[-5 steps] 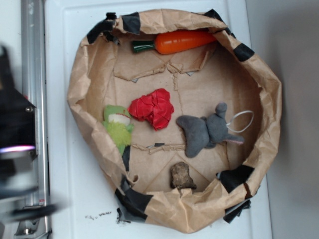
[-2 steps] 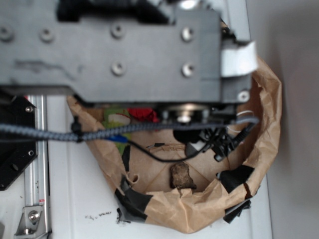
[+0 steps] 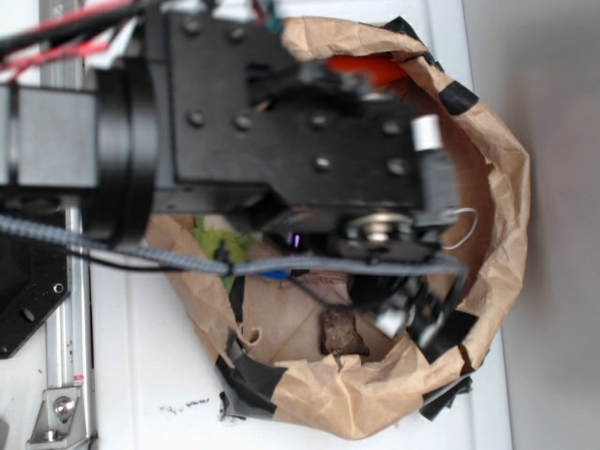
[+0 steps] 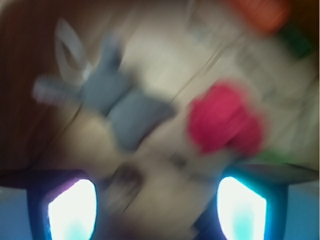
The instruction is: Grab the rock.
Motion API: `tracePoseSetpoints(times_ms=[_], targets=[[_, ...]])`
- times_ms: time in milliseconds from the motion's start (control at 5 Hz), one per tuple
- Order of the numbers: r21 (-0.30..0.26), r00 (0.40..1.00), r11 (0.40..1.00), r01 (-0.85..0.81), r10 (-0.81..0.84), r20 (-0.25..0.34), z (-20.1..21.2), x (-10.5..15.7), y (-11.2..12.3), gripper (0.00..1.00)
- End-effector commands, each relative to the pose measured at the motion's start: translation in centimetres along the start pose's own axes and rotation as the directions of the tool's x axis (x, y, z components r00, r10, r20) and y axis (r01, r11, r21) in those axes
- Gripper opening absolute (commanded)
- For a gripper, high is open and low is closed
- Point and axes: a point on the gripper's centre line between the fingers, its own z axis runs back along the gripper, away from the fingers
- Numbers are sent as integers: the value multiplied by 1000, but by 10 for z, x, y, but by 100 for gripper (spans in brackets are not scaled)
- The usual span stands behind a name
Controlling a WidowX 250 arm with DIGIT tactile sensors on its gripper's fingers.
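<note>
Hand (image 4: 157, 212) looks open and empty, fingers spread wide. We should bring it down around the rock (image 3: 343, 333), at the paper bowl's (image 3: 497, 169) 6 o'clock edge, avoiding the plush elephant (image 4: 117, 107).

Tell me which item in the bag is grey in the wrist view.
The plush toy, upper left of centre. The crumpled lump beside it is red, and the rock at the bottom is dark brown.
</note>
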Motion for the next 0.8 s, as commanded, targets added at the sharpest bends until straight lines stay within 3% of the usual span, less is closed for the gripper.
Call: tracePoseSetpoints(times_ms=[0, 400, 600], targets=[[34, 999, 999, -21, 23, -44, -34, -26, -4, 100], [-14, 999, 999, 48, -49, -19, -67, -16, -27, 100], [56, 999, 998, 17, -14, -43, -82, -17, -25, 0]])
